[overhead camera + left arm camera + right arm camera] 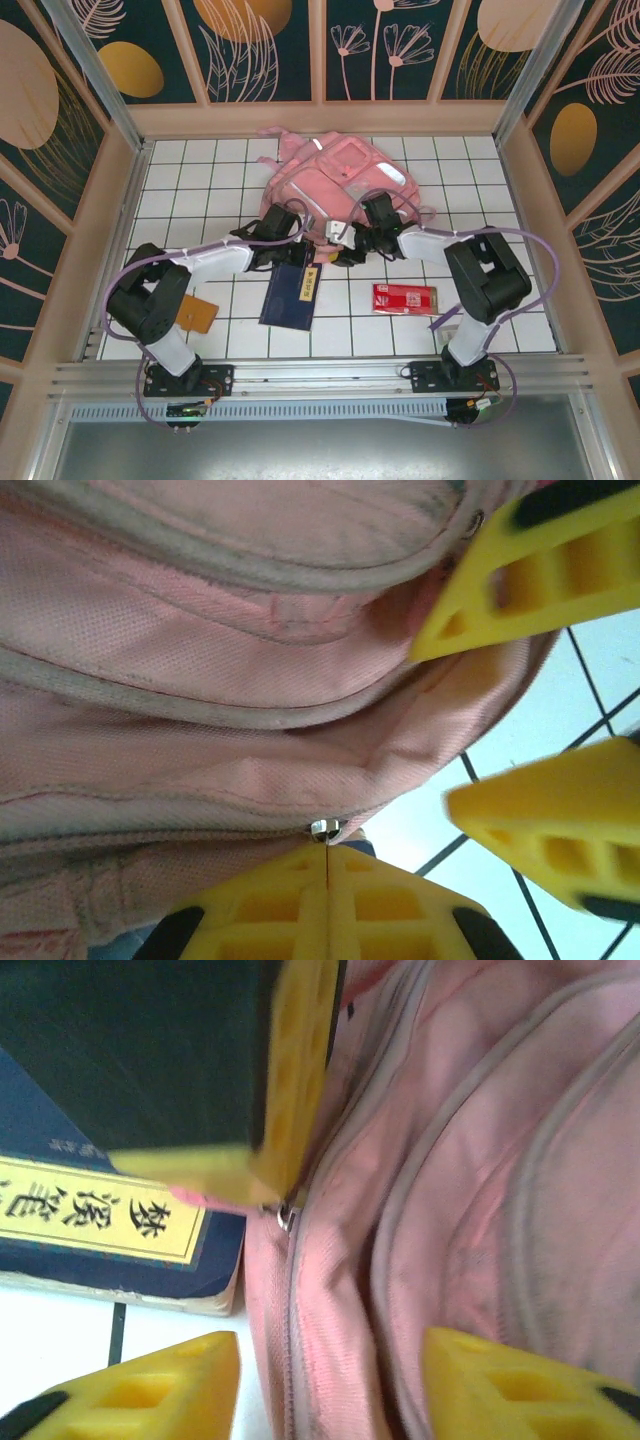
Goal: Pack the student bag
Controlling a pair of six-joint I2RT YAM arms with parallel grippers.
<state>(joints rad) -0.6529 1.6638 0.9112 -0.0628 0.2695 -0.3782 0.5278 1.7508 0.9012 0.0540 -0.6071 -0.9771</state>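
White-tiled and gridded, the table (200, 170) is walled by dark leaf-patterned panels (260, 50). Chinese characters are printed on the yellow label (90, 1215) of a blue book (290, 295). The student bag (340, 175) is laid far-centre, bare tiles flanking it. Its zip pull (322, 829) is pinched by the closed left hand (327, 852), and the right hand (330, 1338) is held open.

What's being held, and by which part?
The left gripper seems to pinch the soft pink fabric backpack by a small metal zipper pull; the right gripper, open, holds nothing.
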